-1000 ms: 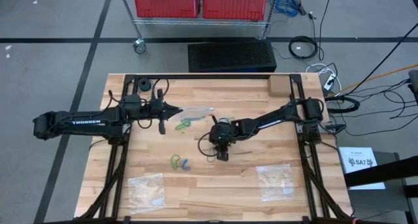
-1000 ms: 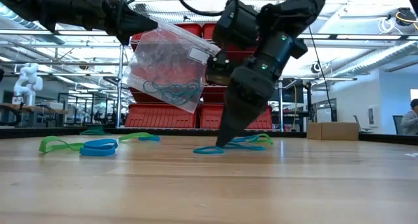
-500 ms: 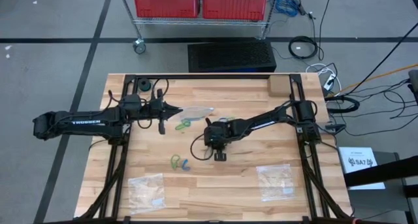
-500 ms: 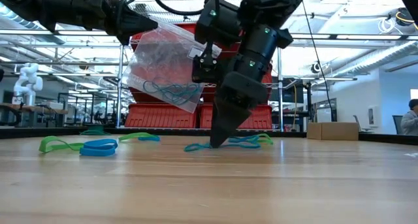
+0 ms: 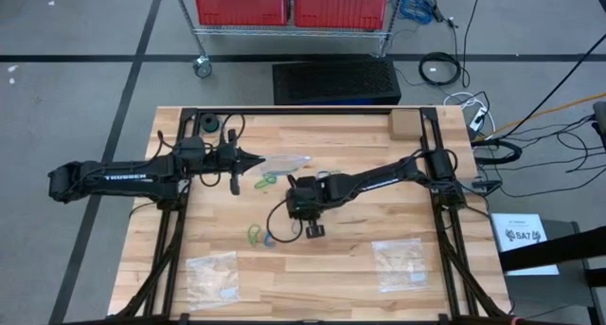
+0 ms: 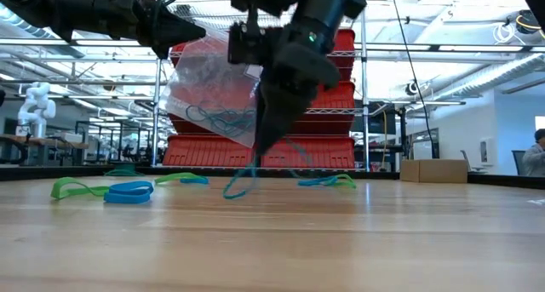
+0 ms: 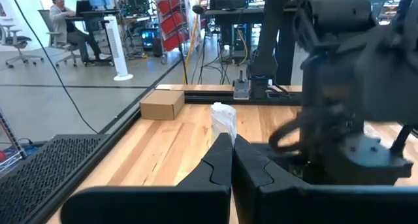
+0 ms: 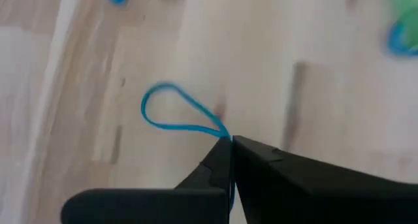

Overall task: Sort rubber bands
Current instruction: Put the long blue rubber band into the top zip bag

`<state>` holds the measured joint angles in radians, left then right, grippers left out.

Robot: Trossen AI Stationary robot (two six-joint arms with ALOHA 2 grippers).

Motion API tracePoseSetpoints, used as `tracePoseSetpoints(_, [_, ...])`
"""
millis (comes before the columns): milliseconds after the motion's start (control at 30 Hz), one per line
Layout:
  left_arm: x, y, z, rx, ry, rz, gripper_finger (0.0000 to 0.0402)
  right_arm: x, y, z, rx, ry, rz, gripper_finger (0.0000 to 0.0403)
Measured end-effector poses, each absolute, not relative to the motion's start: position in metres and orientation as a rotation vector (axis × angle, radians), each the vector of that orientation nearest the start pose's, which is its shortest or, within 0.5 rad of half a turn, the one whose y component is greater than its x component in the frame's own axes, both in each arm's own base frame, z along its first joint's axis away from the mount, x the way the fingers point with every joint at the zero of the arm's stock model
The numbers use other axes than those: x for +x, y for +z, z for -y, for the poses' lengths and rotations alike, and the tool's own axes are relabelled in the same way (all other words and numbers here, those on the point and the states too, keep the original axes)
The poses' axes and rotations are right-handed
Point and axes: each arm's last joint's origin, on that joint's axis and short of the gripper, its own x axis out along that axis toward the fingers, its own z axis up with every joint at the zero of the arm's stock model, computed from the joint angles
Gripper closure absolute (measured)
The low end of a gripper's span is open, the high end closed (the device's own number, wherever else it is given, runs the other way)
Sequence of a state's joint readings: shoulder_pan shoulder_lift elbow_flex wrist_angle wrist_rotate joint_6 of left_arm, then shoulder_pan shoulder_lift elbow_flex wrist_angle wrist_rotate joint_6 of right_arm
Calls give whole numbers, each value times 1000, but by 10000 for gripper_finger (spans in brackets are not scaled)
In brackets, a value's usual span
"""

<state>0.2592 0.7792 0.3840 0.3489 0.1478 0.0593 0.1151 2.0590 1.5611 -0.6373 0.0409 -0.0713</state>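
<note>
From above, the right arm covered its own claw [image 5: 303, 211], and the blue rubber band [image 8: 176, 116] it pinched was too thin to find there. In the left wrist view that arm blurred, to the right of the clear bag [image 7: 223, 121].

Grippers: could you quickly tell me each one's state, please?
Left gripper: shut on the clear bag.
Right gripper: shut on a blue rubber band.

Two clear bags [image 5: 212, 276] on the wooden table [image 5: 350, 268]; cardboard box [image 5: 404, 125]; red bins [image 5: 241, 4].
</note>
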Motion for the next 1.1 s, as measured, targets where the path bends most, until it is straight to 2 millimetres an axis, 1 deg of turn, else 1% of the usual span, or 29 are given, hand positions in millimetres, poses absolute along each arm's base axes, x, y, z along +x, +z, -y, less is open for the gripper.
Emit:
tracePoseSetpoints(167, [173, 246, -41, 50, 110, -49, 401, 430, 206, -48, -213, 65, -1129, 403])
tracePoseSetpoints(400, [173, 246, -41, 50, 110, -49, 401, 437, 246, -51, -269, 19, -1082, 403])
tracePoseSetpoints(567, [173, 245, -41, 49, 110, -51, 401, 435, 285, -53, -341, -79, -1065, 403])
tracePoseSetpoints(700, [173, 245, -41, 49, 110, -51, 401, 433, 318, -52, -362, -137, -1018, 403])
tracePoseSetpoints(900, [173, 245, -41, 49, 110, -51, 401, 426, 363, -42, -328, -202, -934, 403])
tracePoseSetpoints(1000, [173, 245, -41, 50, 110, -51, 401, 422, 379, -37, -348, -274, -904, 403])
tracePoseSetpoints(1100, [173, 245, -41, 49, 110, -59, 401, 417, 389, -29, -327, -312, -896, 403])
